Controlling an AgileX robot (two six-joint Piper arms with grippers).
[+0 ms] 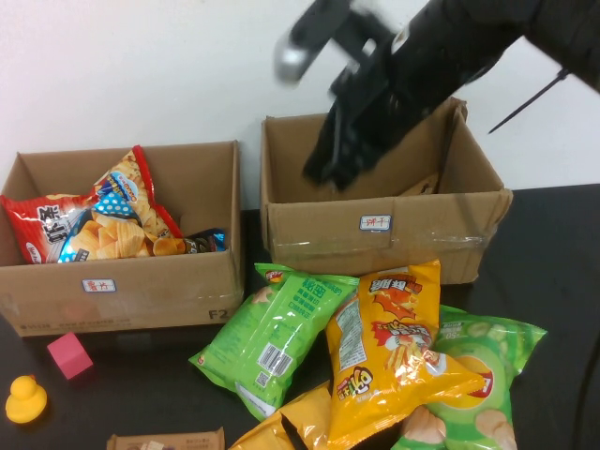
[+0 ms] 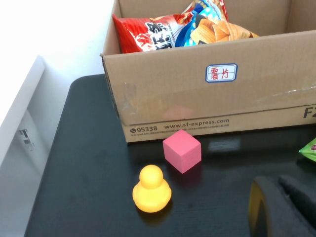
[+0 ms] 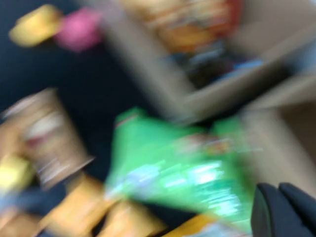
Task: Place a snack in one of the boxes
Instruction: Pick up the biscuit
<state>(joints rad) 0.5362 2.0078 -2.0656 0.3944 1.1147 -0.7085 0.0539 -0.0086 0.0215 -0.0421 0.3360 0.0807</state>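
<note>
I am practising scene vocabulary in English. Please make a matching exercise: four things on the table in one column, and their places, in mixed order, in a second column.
Things:
1. red chip bag
2. pink cube
3. yellow duck
4. orange chip bag

Places:
A. near the table's front left corner
B. inside the left box
C. in front of the right box
D. just in front of the left box

Pairs: 1-B, 2-D, 3-A, 4-C

The right gripper hovers above the right box; the left gripper is low near the duck.
</note>
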